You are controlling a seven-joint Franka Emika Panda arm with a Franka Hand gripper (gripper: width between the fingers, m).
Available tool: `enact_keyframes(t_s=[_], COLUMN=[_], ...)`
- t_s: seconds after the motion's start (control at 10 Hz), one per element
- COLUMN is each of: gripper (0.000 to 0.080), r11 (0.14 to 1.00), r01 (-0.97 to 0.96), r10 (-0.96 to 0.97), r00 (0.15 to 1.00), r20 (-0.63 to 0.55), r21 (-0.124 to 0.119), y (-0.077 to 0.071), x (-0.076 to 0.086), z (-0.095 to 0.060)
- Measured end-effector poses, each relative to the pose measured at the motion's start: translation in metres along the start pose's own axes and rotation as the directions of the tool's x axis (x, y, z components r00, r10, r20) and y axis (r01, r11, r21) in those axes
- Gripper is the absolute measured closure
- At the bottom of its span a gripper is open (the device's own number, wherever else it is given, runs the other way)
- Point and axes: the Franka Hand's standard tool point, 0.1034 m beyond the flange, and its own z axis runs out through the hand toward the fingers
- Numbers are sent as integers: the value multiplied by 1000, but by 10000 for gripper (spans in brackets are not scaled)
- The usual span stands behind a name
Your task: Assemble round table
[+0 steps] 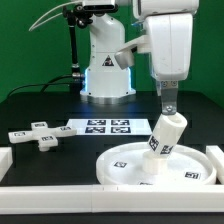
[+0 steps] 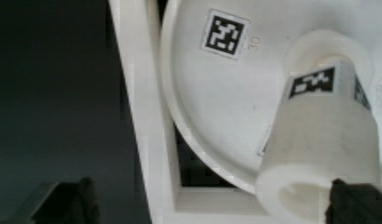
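Hanging vertical, hand spread, above tilted leg

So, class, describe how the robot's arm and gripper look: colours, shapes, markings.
The arm is glossy white with bulky, rounded casings. Its base glows blue and carries a triangular warning sticker. The gripper is slim and grey; the wrist view shows its dark fingertips.

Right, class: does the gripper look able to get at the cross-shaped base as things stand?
Probably yes. The cross-shaped base lies flat on the bare table, nothing on or over it, and the open gripper hangs at the tilted leg, not clamped on it.
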Motion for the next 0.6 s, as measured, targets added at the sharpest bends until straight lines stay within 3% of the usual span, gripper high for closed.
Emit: enact_keyframes(t_s=[0.2, 0.3, 0.6], gripper=[150, 150, 150], r11=[983, 954, 915], r01=[182, 298, 403], r10=[-182, -296, -402], r00=[983, 954, 911], r20=[26, 53, 94], r21=[-8, -26, 1], y=[2, 7, 0], x=[-3, -2, 10], z=[0, -2, 9])
